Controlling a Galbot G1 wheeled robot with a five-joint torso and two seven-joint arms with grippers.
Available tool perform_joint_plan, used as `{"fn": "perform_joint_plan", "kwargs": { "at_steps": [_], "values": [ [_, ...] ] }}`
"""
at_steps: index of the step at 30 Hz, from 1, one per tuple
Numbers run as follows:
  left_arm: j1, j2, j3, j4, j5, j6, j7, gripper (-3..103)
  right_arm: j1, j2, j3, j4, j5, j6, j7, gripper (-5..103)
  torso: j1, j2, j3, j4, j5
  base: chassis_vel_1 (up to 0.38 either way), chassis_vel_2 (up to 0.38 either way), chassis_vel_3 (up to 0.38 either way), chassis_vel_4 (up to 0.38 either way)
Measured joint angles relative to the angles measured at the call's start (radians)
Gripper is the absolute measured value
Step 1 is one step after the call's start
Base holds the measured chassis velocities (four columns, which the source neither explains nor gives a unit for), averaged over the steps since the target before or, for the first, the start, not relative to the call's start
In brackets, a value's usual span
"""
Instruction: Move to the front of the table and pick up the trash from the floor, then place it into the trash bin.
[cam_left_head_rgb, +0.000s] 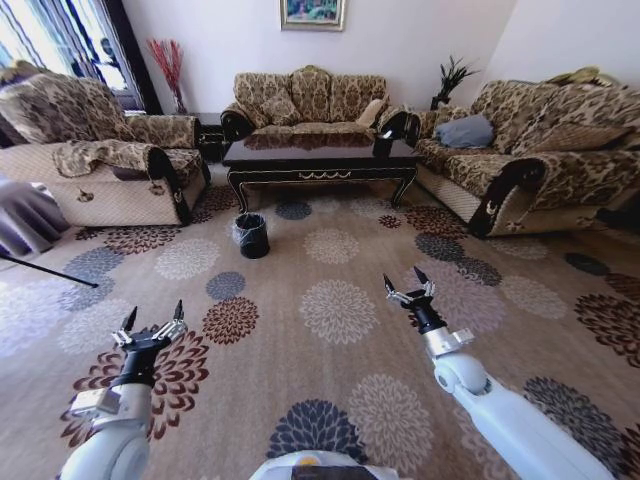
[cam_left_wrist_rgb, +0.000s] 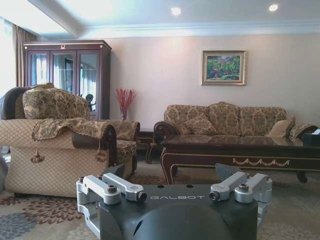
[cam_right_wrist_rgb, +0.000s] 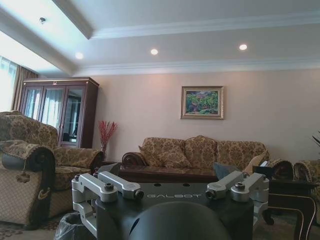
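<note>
The dark-brown table (cam_left_head_rgb: 320, 160) with gold trim stands far ahead, in front of the back sofa. It appears again in the left wrist view as table (cam_left_wrist_rgb: 240, 148) and in the right wrist view as table (cam_right_wrist_rgb: 165, 174). The black trash bin (cam_left_head_rgb: 251, 236) with its clear bag stands on the floor (cam_left_head_rgb: 330, 310) off the table's left front corner; the bin (cam_right_wrist_rgb: 70, 227) lies low in the right wrist view. The trash is out of view. My left gripper (cam_left_head_rgb: 154, 316) and right gripper (cam_left_head_rgb: 404, 280) hover open and empty over the carpet, well short of the table.
Patterned sofas ring the table: an armchair (cam_left_head_rgb: 110, 165) on the left, a sofa (cam_left_head_rgb: 305, 100) behind, a long sofa (cam_left_head_rgb: 530, 150) on the right. A grey object (cam_left_head_rgb: 25, 215) and a thin black rod (cam_left_head_rgb: 45, 270) lie at the far left. A black box (cam_left_head_rgb: 383, 145) sits on the table.
</note>
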Motion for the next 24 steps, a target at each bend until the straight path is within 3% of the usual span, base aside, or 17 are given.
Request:
{"fn": "perform_joint_plan", "kwargs": {
  "at_steps": [24],
  "values": [
    [0.005,0.0,-0.005,-0.007,0.0,0.0,0.002,100,-0.004,-0.001,0.004,0.003,-0.005,0.0,0.0,100,0.035,0.097,0.062,-0.0001,0.0,0.0,0.0,0.0,0.0]
  ]
}}
